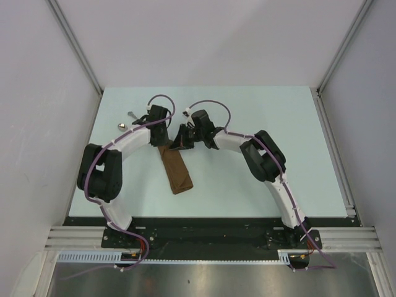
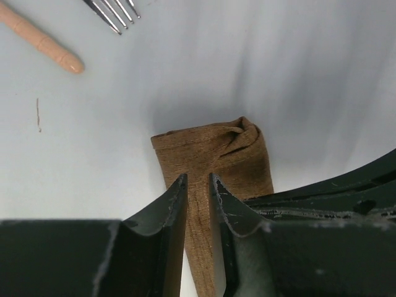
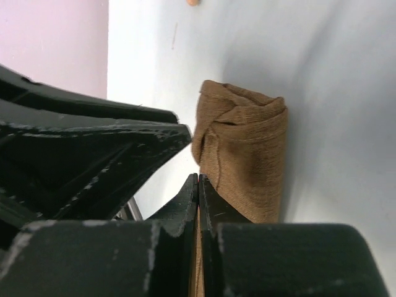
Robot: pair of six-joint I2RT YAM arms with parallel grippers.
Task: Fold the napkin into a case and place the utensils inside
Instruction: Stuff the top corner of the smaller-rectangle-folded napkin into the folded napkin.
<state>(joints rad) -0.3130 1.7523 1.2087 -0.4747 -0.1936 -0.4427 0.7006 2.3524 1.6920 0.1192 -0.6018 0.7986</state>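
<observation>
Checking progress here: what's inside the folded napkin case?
Nothing shows at the napkin case end; cloth covers its interior. The fork and spoon lie outside it.

Setting: robotics lab test cell. Pale tabletop boxed in left, right and behind by plain white panels on aluminium profiles. Left arm and right arm, purple-cabled, bolted to a black plate at its near edge.

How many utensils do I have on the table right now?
2: a small silver metal fork and a pale-orange-handled spoon, side by side far-left of the folded brown cloth napkin. Others may be hidden.
</observation>
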